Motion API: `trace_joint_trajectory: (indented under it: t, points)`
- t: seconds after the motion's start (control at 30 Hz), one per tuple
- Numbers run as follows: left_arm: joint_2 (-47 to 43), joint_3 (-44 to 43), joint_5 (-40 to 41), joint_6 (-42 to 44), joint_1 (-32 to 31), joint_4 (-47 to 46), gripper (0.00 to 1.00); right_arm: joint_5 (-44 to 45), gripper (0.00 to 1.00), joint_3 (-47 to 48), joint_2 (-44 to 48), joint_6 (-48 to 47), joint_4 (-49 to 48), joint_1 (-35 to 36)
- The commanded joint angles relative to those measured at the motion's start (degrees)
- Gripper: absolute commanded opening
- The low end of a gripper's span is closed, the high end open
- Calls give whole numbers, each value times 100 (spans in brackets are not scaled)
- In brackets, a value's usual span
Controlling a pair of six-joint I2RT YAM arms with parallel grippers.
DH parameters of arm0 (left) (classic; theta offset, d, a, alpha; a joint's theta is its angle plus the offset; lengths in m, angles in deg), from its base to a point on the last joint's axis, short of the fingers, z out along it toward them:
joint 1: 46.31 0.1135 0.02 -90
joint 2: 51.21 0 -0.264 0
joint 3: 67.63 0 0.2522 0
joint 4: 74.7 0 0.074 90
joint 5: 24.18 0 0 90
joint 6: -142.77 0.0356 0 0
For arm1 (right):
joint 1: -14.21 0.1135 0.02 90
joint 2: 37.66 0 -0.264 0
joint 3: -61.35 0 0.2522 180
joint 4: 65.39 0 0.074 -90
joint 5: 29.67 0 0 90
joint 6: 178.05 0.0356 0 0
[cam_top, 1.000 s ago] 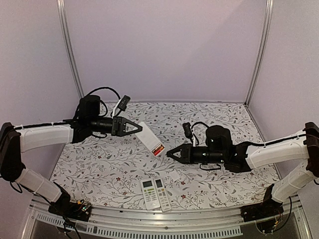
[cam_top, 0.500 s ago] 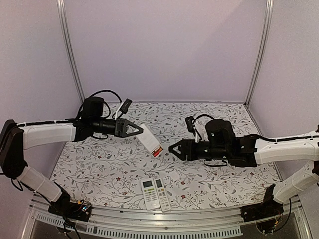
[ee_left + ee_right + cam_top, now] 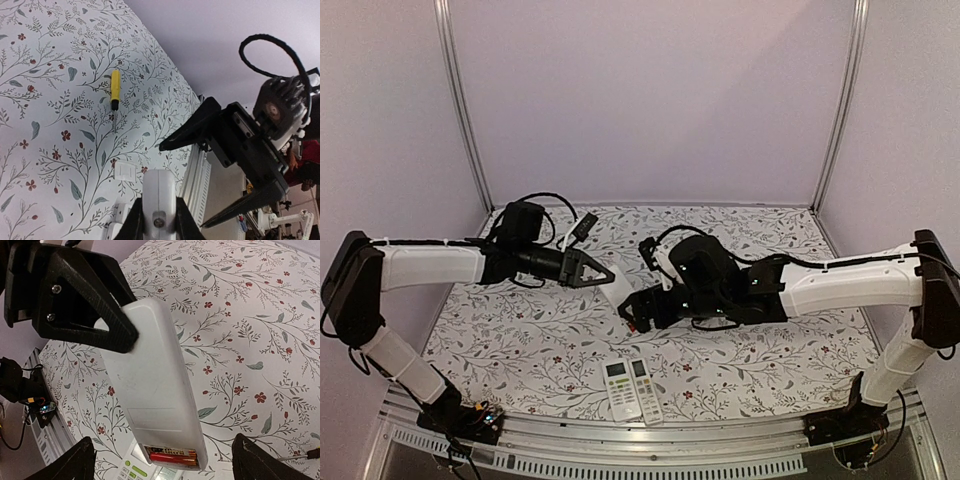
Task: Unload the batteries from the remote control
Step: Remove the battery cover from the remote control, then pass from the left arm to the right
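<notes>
A red-orange battery (image 3: 172, 456) is seen in the open compartment at the near end of the white remote (image 3: 150, 385), a smooth, round-edged plastic slab. The remote is held off the table, clamped at its far end by the left gripper (image 3: 605, 272). The right gripper (image 3: 635, 310), spread wide, has been brought leftward since half a second ago. The compartment end is now flanked by its black, angular fingers (image 3: 75, 462). A floral cloth (image 3: 520, 340) is spread beneath.

Floral-patterned table (image 3: 520, 340), two white remotes (image 3: 618, 385) side by side at near edge, yellow-handled screwdriver (image 3: 115, 90) lying flat
</notes>
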Motion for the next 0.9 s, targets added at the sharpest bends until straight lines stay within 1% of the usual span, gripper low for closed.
trace_joint_trajectory:
  t: [0.0, 0.23, 0.4, 0.6, 0.73, 0.87]
  points:
    - [75, -175, -147, 43, -95, 67, 0, 323, 94, 389, -335, -384, 405, 124]
    - [162, -201, -195, 15, -132, 99, 0, 619, 95, 899, -843, -635, 735, 252]
    - [209, -205, -211, -19, -141, 99, 0, 998, 93, 1269, -1185, -655, 991, 335]
    - [260, -214, -191, -48, -146, 115, 0, 1464, 84, 1405, -1353, -492, 1037, 433]
    - [311, -227, -206, -66, -147, 126, 0, 1513, 76, 1452, -1406, -457, 1000, 450]
    - [330, -232, -225, -68, -147, 126, 0, 1518, 73, 1508, -1485, -482, 999, 457]
